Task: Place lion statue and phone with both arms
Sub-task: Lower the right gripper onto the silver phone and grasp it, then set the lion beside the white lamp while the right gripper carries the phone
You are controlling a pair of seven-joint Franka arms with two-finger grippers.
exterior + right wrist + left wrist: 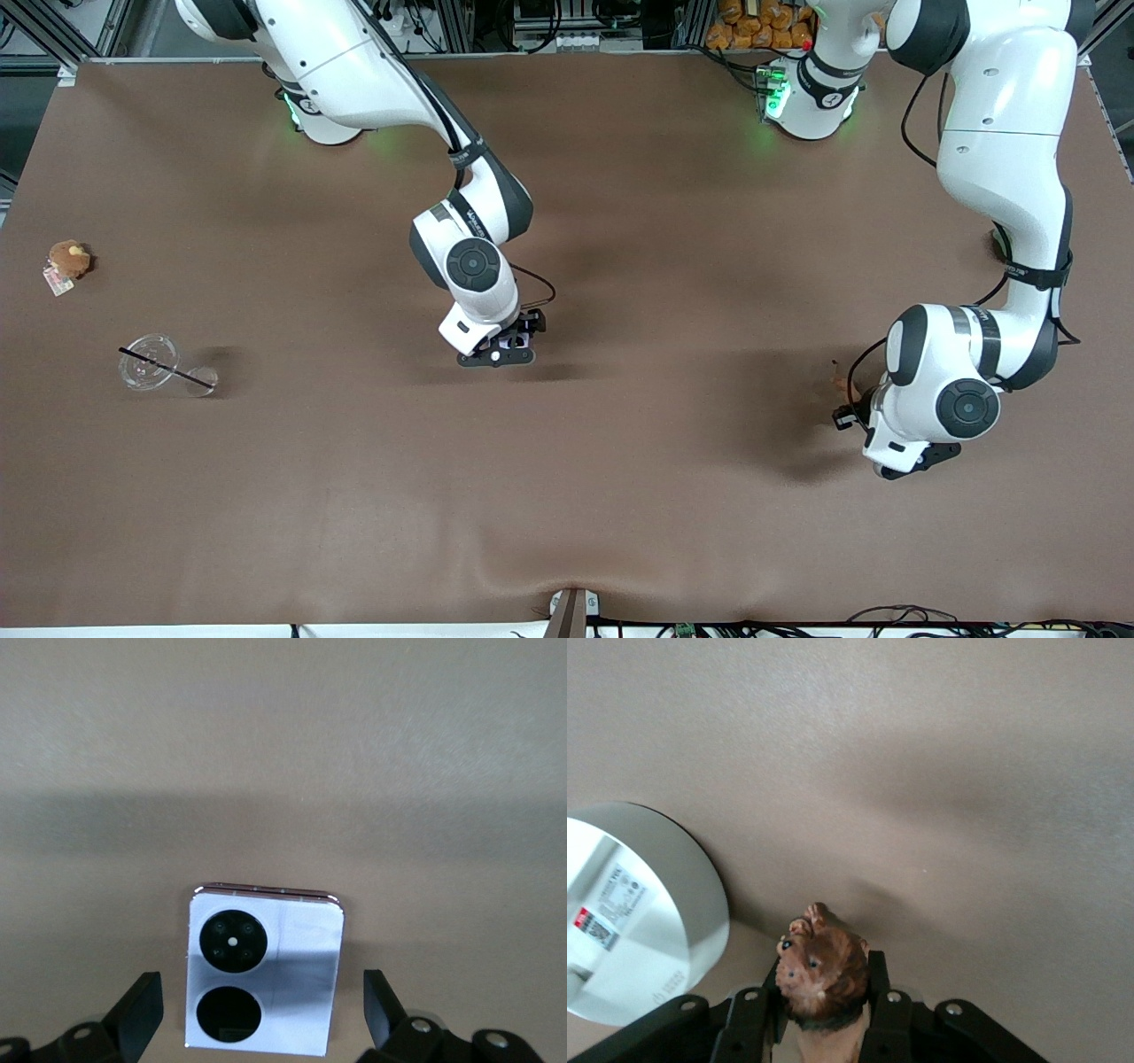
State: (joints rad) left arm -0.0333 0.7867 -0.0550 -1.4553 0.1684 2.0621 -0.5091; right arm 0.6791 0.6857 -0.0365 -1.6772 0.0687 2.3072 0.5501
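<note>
Lion statue (824, 970) is clamped in left end effector (824, 1005); right end effector (257, 1010) is spread wide around phone (263, 970) on desk (620, 496).

Both arms are big, round and white with dark grey joints, thin black cables looping along them, green lights glowing at the bases, and black fingers (137, 1014) with small silver screws just below.
</note>
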